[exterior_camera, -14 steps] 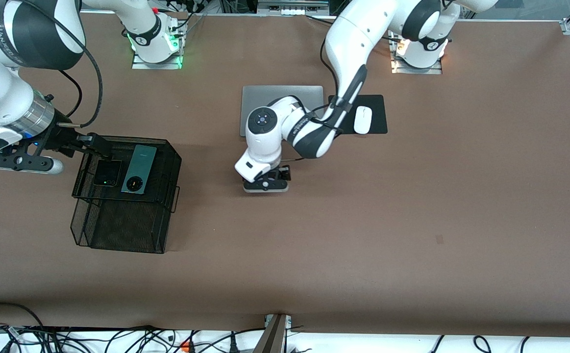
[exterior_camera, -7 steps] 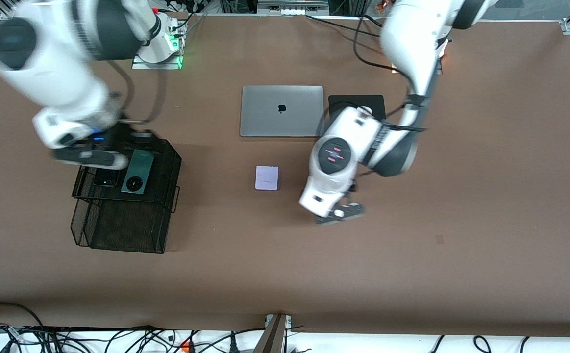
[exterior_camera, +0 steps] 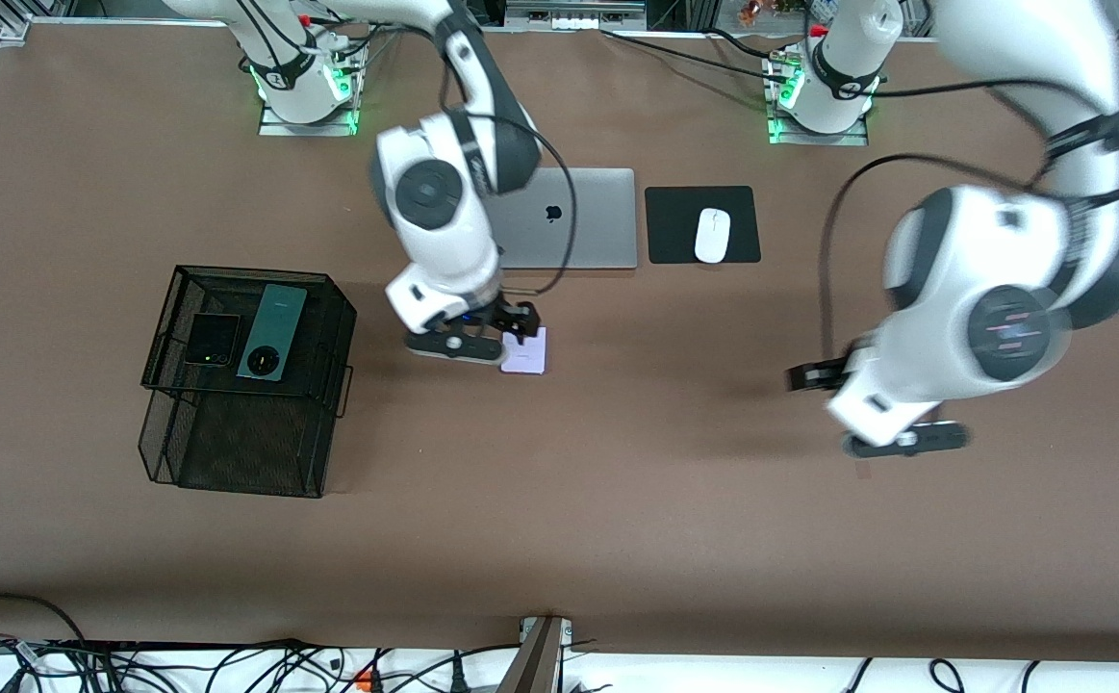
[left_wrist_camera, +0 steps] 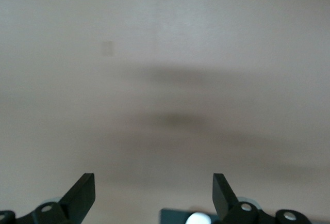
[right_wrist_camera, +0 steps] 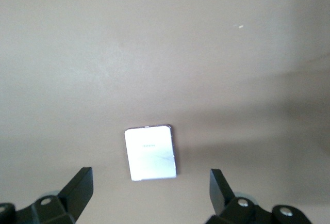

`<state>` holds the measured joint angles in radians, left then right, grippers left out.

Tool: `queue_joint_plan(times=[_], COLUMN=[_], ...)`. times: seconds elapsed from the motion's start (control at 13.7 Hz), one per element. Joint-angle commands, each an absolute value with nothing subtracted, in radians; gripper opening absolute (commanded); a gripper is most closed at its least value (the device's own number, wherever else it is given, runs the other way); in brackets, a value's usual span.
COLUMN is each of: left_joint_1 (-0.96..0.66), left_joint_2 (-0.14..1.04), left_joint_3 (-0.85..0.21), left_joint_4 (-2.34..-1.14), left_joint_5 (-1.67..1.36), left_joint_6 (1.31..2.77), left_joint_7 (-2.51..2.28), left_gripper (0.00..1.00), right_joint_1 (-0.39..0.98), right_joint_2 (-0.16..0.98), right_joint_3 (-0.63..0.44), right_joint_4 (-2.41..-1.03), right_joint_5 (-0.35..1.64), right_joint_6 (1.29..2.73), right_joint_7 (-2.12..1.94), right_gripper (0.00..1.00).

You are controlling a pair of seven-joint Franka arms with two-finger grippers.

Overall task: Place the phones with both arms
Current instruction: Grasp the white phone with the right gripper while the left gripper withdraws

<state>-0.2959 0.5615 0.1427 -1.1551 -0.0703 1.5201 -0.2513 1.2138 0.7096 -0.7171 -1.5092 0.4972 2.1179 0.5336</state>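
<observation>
In the wire basket (exterior_camera: 328, 318) at nine o'clock the black phone (exterior_camera: 210, 339) and the green phone (exterior_camera: 272, 332) lie side by side, already placed. My right gripper (exterior_camera: 506, 332) hangs with jaws spread over the lilac phone (exterior_camera: 526, 352) near the centre, I think to take it. My left gripper (exterior_camera: 901, 441), also spread and empty, waits at four o'clock.

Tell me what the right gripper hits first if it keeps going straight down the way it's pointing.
Most likely the pale lilac phone: the right gripper is open above it, with the phone lying flat on the table ahead of the fingers. Depth is unclear, so one finger might meet the bare table beside the phone.
</observation>
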Motion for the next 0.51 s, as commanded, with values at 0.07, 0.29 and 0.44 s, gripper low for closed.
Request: queue_joint_plan(times=[0.07, 0.29, 0.44], left_joint_1=[-0.215, -0.149, -0.132], left_joint_2=[0.413, 0.335, 0.283], left_joint_3=[0.124, 0.124, 0.124], left_joint_4=[-1.216, -1.251, -1.291], left_joint_5=[-0.005, -0.003, -0.002], left_joint_6=[1.422, 1.391, 1.391], left_joint_7=[-0.06, 0.061, 0.106], left_gripper=[1.0, 1.0, 1.0], right_joint_1=[1.2, 1.201, 1.203], right_joint_2=[0.808, 0.86, 0.886], right_joint_3=[-0.66, -0.638, -0.614], right_joint_4=[-1.483, -1.502, -1.523], right_joint_5=[0.512, 0.512, 0.512], right_joint_6=[2.204, 2.275, 2.347], right_joint_7=[0.54, 0.538, 0.538], right_gripper=[1.0, 1.0, 1.0])
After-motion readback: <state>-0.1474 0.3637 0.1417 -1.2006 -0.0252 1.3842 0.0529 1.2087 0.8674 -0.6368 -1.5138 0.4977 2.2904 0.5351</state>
